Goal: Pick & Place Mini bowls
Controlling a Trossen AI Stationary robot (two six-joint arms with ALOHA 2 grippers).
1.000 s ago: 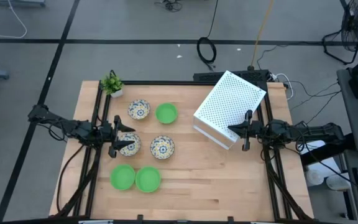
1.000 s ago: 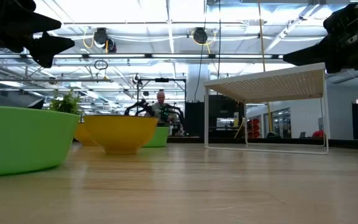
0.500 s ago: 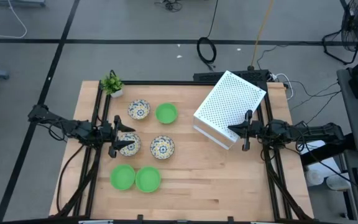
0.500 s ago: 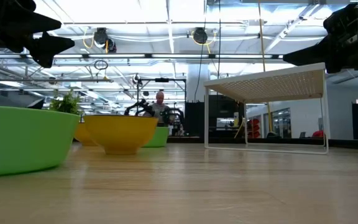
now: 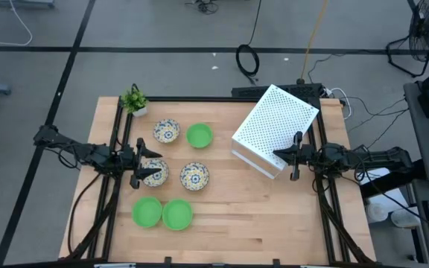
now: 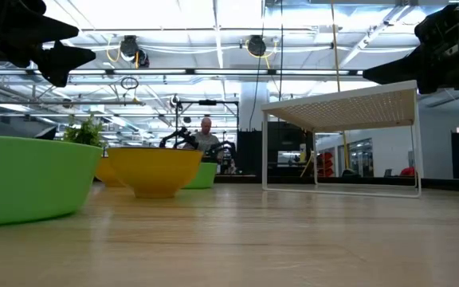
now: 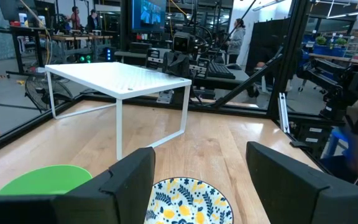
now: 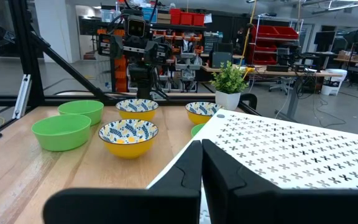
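Observation:
Six mini bowls sit on the wooden table's left half. Three are floral (image 5: 166,131) (image 5: 194,176) (image 5: 155,173) and three are green (image 5: 199,135) (image 5: 147,211) (image 5: 177,214). My left gripper (image 5: 138,165) hangs level and open at the left edge, above the nearest floral bowl, touching nothing. In its wrist view a floral bowl (image 7: 188,200) shows between my left gripper's (image 7: 201,180) fingers, with a green bowl (image 7: 42,182) beside it. My right gripper (image 5: 293,156) is shut and level at the right edge, over a corner of the white perforated rack (image 5: 274,130).
The white rack (image 8: 278,155) stands on thin legs on the table's right half, turned askew. A small potted plant (image 5: 134,100) stands at the far left corner. Black frame rails run along both sides. Bare wood (image 5: 259,216) lies at the near right.

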